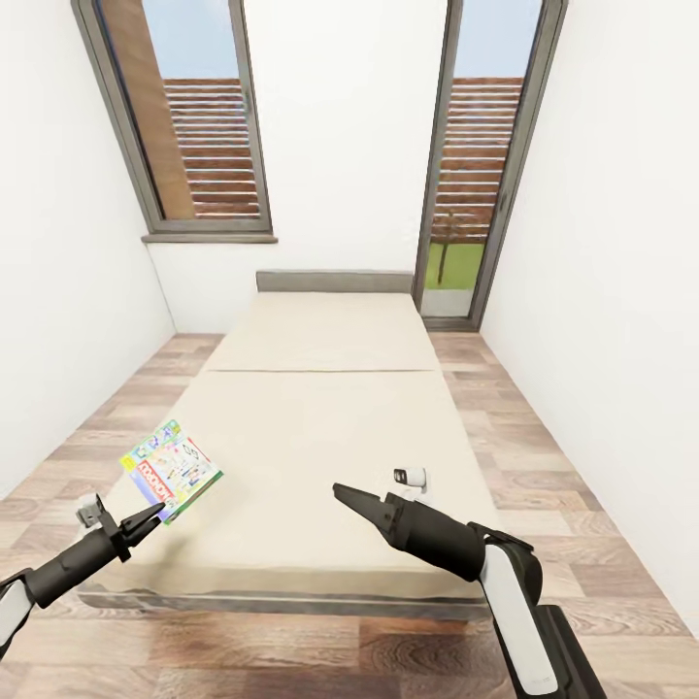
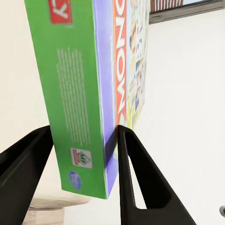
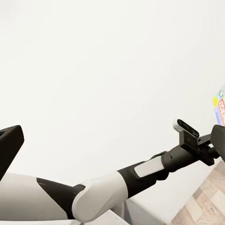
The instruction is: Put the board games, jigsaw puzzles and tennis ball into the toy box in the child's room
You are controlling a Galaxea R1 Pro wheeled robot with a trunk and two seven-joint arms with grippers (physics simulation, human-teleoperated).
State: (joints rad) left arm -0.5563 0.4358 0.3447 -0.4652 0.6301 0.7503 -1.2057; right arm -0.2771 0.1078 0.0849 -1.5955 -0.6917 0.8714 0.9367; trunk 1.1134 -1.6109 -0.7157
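A green-bordered board game (image 1: 173, 469) with a red logo hangs over the near left corner of the bed (image 1: 320, 427), held at its lower corner. My left gripper (image 1: 153, 513) is shut on it. The left wrist view shows the box's green edge (image 2: 79, 103) clamped between both black fingers. Over the near end of the mattress, right of centre, my right gripper (image 1: 340, 492) holds nothing. One of its fingers (image 3: 9, 145) sits far out at the picture's edge, so it stands open. The table, toy box and other toys are out of view.
The cream mattress lies in two sections, with a grey headboard (image 1: 335, 282) against the far wall. White walls close in on both sides. Strips of wood-plank floor (image 1: 524, 427) run along each side of the bed. A window (image 1: 194, 126) and a glass door (image 1: 481, 165) stand behind.
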